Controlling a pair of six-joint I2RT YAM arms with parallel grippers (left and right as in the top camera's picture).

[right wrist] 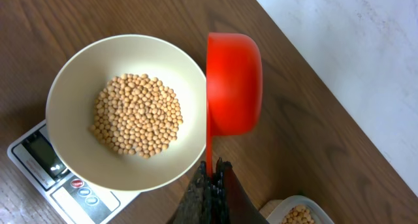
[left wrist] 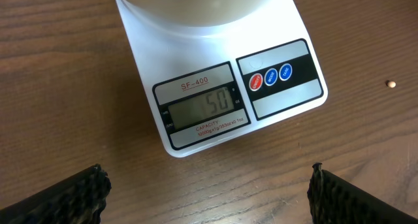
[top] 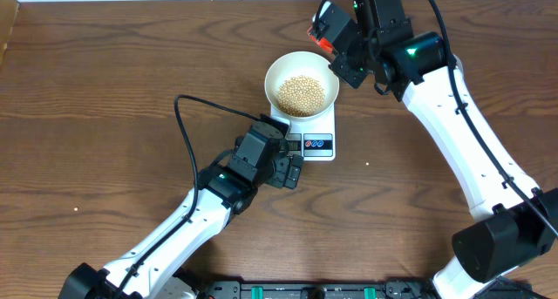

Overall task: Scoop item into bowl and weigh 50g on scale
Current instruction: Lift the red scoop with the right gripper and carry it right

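Many beans (right wrist: 137,116) in bowl (right wrist: 72,87); right jaws' scoop (right wrist: 234,80) beside.

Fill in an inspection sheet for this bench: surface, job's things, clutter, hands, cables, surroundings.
Surface: brown wooden table.
Job's things: white bowl sits on the scale; beans heaped inside; display reads 50.
Clutter: two stray beans on the wood; tub holding more beans, cut off by the right wrist view's edge.
Hands: left hand open, holding nothing, in front of the scale; right hand shut on the red scoop, beside the bowl's rim.
Cables: black cable loops over the table by the left arm.
Surroundings: white surface beyond the table's far edge.
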